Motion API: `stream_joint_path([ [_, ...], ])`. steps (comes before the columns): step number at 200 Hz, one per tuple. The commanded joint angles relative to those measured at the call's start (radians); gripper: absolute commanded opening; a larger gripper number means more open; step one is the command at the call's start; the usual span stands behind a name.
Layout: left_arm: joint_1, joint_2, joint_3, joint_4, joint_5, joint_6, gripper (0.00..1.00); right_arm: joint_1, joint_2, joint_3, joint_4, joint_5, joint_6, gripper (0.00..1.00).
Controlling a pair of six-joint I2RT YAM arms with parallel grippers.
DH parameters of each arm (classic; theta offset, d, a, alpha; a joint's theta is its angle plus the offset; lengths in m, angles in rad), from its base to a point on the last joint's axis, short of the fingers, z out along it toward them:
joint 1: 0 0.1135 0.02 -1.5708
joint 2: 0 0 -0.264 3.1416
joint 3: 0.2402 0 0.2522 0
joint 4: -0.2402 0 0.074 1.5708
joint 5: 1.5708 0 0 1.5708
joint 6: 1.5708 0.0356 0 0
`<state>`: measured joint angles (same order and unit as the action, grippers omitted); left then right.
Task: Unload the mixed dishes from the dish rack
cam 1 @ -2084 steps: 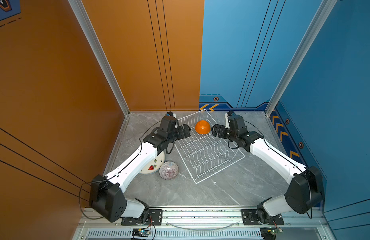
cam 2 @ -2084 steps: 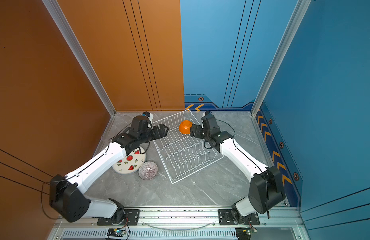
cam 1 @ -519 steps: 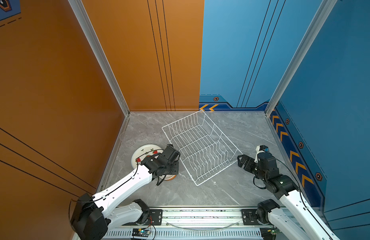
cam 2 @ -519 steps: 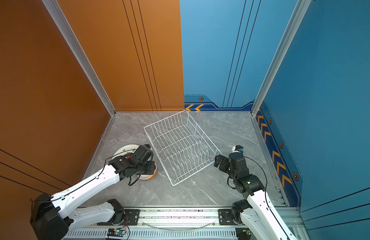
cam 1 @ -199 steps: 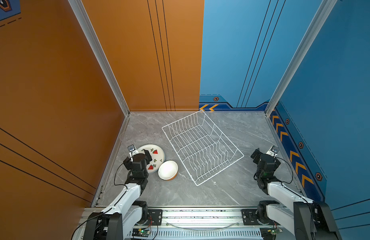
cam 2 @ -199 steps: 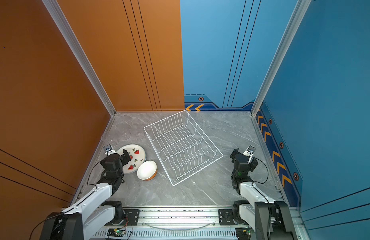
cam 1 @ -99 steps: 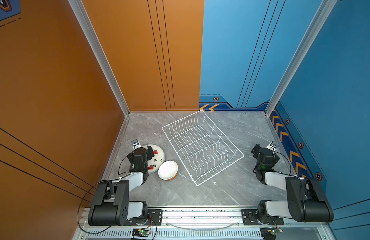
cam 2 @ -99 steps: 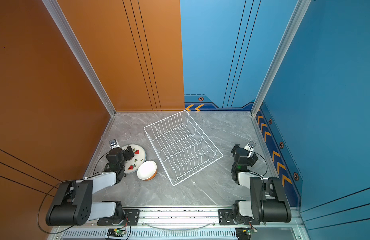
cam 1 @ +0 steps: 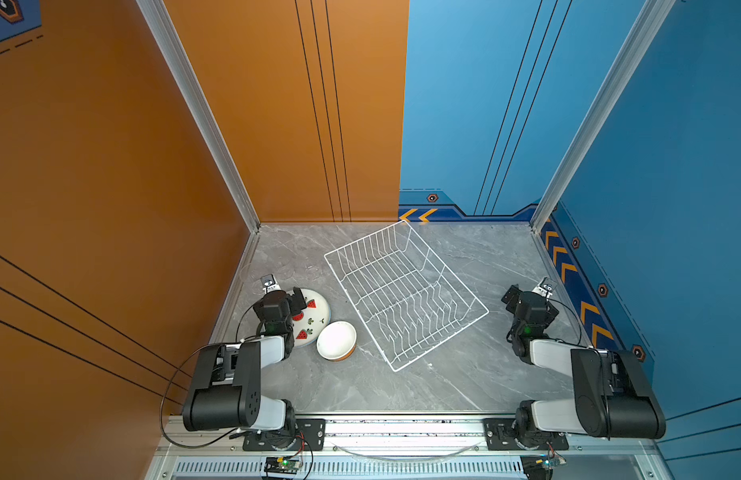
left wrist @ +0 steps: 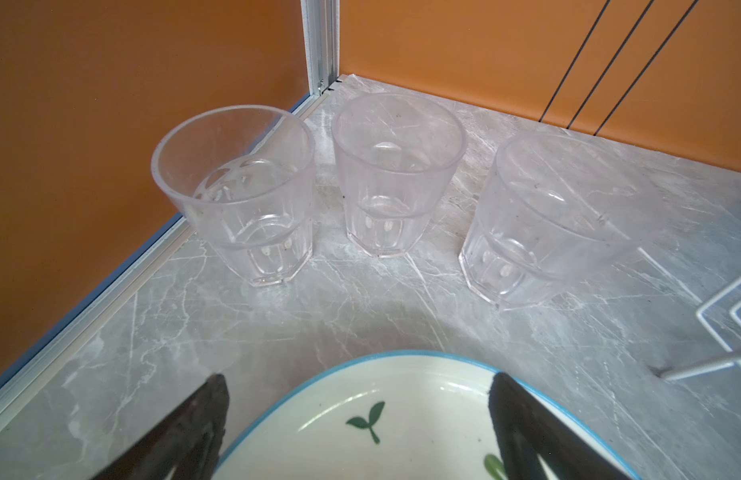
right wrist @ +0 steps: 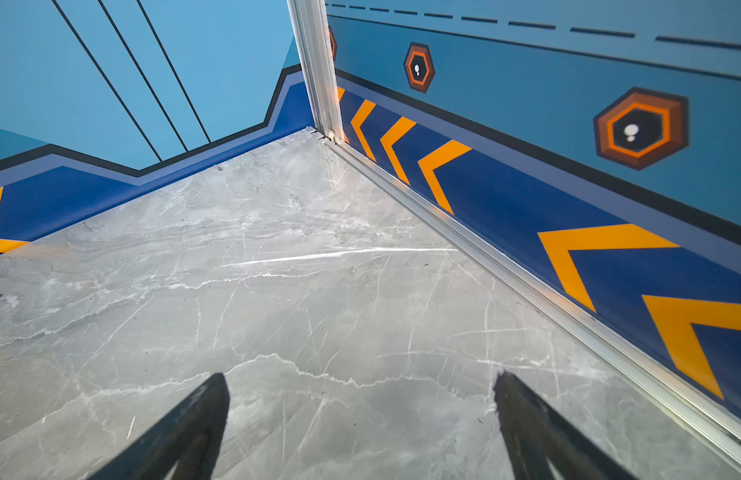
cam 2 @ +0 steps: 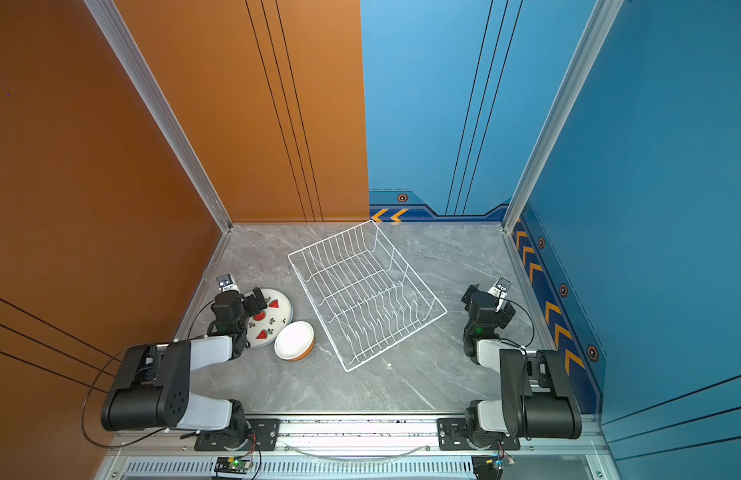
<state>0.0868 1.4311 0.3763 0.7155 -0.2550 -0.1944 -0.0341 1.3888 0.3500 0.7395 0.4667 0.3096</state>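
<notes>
My left gripper [left wrist: 358, 378] hangs with its jaws spread wide and nothing between them, low over the far edge of the watermelon plate [left wrist: 402, 415]. My right gripper [right wrist: 360, 376] is just as wide and empty over the bare table [right wrist: 318, 270], well apart from everything. In both top views the dish rack [cam 1: 441, 340] sits askew in the middle with no dish in it, so I judge the unloading finished or nearly so. The dishes are all on the table to its left. The plate lies flat, the orange bowl [cam 1: 336, 340] sits upright just beside it on the rack side, and three clear glasses [left wrist: 395, 174] stand upright in a row near the orange wall. If I had to take any of them again, I would expect the plate to be stiff, glazed and slick. Lying flat, it gives me only its raised rim, so I would pinch one finger over and one under that edge. The bowl looks light; I would grip its wall over the rim. The glasses look light, smooth and easy to tip or squirt out, so I would close across one wall near the top, gently.
</notes>
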Motion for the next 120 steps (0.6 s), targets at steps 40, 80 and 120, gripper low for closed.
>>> stream_joint_path([
  [40,-0.014,0.003,0.009,0.059,0.107,0.072,0.98,0.003,0.012,-0.029,0.109,-0.127,-0.089,1.0],
  [80,-0.034,0.025,0.005,0.097,0.169,0.122,0.98,0.066,0.173,-0.05,0.329,-0.236,-0.215,1.0],
  [120,-0.047,0.123,-0.024,0.242,0.254,0.167,0.98,0.059,0.141,-0.017,0.219,-0.239,-0.204,1.0],
])
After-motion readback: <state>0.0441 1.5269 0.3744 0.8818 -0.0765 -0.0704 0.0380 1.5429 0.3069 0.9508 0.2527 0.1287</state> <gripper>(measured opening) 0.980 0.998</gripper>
